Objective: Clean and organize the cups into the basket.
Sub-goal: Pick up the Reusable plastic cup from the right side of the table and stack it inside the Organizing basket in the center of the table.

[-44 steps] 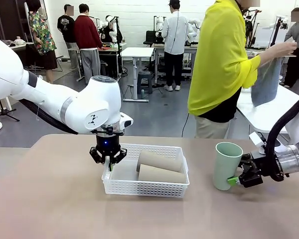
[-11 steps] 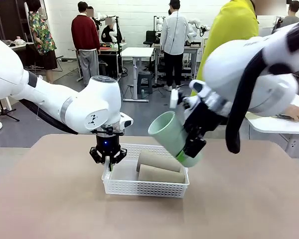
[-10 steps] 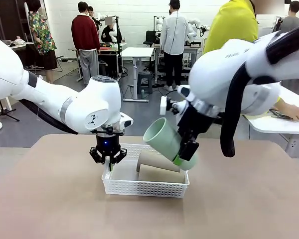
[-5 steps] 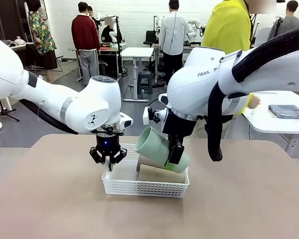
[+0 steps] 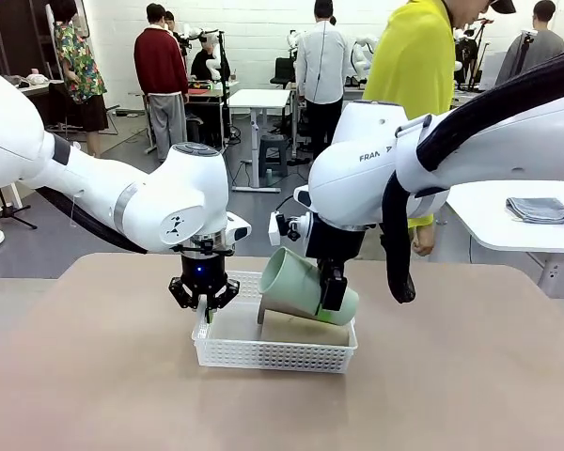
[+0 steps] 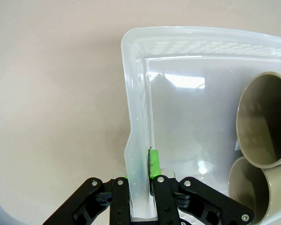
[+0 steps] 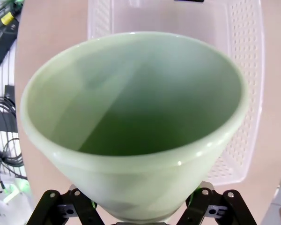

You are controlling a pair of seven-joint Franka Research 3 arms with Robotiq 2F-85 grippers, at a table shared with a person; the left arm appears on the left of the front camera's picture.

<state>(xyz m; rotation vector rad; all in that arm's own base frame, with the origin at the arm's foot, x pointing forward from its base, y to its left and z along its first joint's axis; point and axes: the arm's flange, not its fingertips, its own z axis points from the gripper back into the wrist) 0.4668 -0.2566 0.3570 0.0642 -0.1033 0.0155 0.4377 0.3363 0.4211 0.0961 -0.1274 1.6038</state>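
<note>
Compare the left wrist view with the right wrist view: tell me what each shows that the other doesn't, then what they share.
Left wrist view alone: the left gripper pinching the wall of the basket, and the open mouths of two tan cups lying inside.

Right wrist view alone: the mint green cup gripped by the right gripper, its mouth facing the camera, and cables beyond the table edge.

Shared: the white basket and the tan tabletop.

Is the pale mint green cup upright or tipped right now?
Tipped. The pale mint green tapered cup lies slanted in the right pincer, mouth toward the left, over the white lattice-mesh plastic basket.
</note>
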